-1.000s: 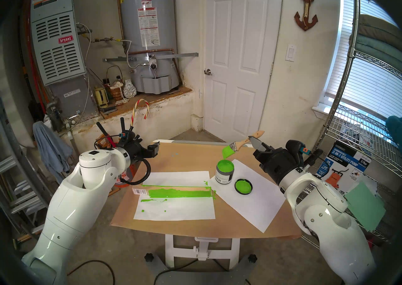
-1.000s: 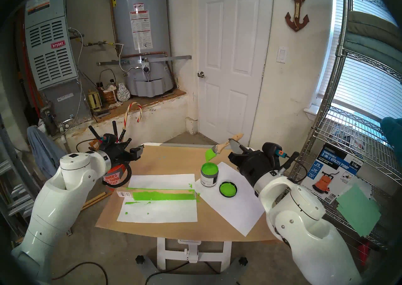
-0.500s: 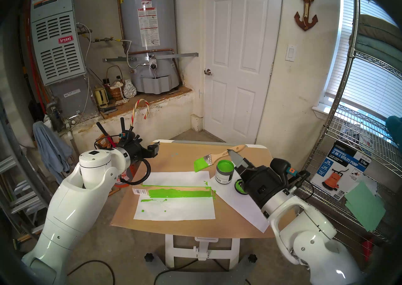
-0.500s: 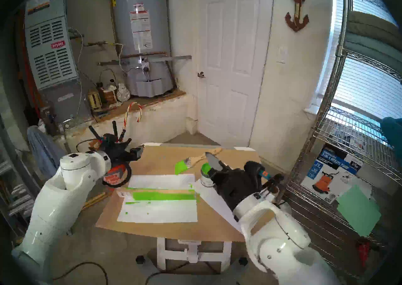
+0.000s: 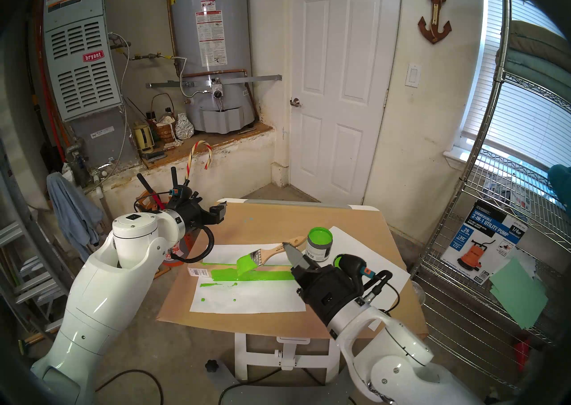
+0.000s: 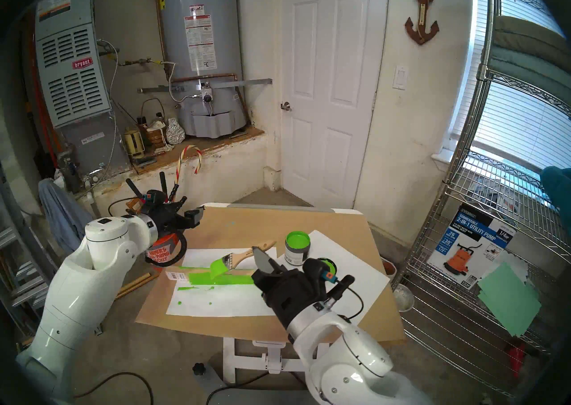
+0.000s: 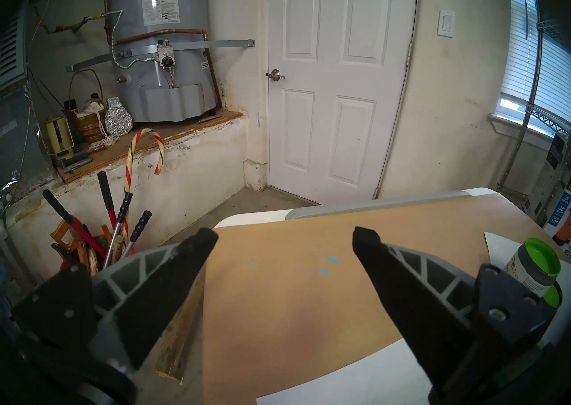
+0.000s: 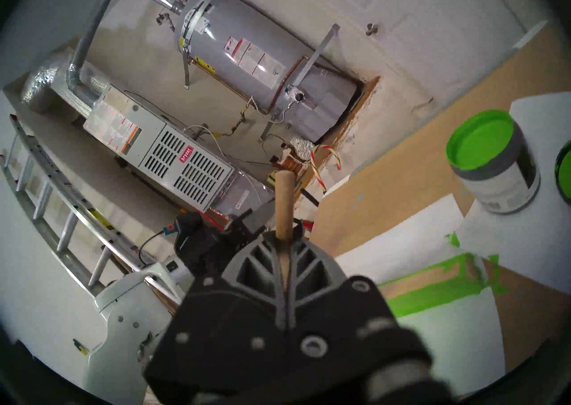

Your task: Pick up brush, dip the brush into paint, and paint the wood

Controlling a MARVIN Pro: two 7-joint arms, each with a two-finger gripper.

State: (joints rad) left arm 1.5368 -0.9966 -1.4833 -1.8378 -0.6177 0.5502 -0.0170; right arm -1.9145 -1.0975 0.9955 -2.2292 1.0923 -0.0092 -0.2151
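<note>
My right gripper (image 5: 289, 248) is shut on the pale handle of the brush (image 5: 258, 256), seen end-on in the right wrist view (image 8: 284, 203). The green bristles (image 5: 244, 267) bend down onto the wood (image 5: 268, 275), left of its middle. The wood is a long strip, mostly green, with a barcode sticker (image 5: 197, 271) at its left end. The open jar of green paint (image 5: 319, 242) stands behind my right gripper. My left gripper (image 5: 221, 209) is open and empty above the table's far left corner, apart from everything.
White paper sheets (image 5: 247, 299) lie under and around the wood, smeared green. The jar's black lid (image 5: 338, 260) lies partly hidden behind my right wrist. A bucket of tools (image 7: 108, 240) stands left of the table. A wire shelf (image 5: 463, 271) stands on the right.
My right gripper carried the brush from above the paint jar leftward and down onto the wood. The left arm has not moved.
</note>
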